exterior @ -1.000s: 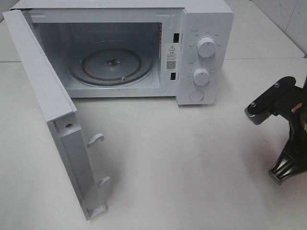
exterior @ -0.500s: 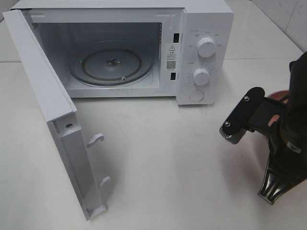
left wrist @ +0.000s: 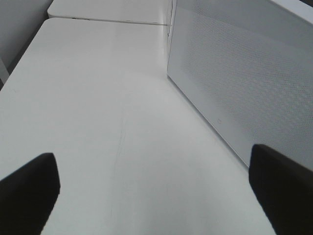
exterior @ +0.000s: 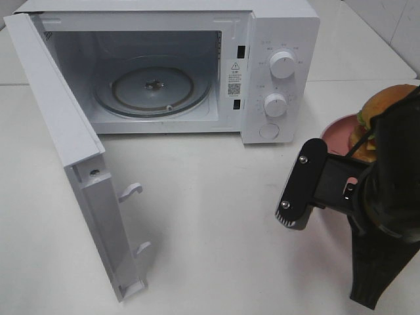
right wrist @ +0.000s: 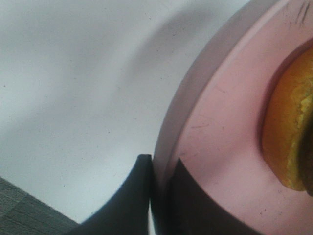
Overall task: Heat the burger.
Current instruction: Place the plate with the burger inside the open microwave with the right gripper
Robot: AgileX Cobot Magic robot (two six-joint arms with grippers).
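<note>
The burger [exterior: 384,102], with a golden bun and green lettuce, sits on a pink plate [exterior: 335,134] at the right edge of the exterior view, partly hidden by my right arm [exterior: 387,197]. In the right wrist view my right gripper [right wrist: 159,169] is shut on the plate's rim [right wrist: 230,127], and the burger's bun edge [right wrist: 288,142] lies further in on the plate. My left gripper [left wrist: 151,161] is open over bare table in the left wrist view and is out of the exterior view.
The white microwave [exterior: 275,39] stands at the back with its door [exterior: 59,131] swung wide open to the left. Its glass turntable [exterior: 154,88] has nothing on it. A white perforated panel of the microwave [left wrist: 234,73] is beside the left gripper.
My right arm has moved left and forward, carrying the plate. The burger and plate, hidden a second ago, now show at the right edge. The left gripper has not moved.
</note>
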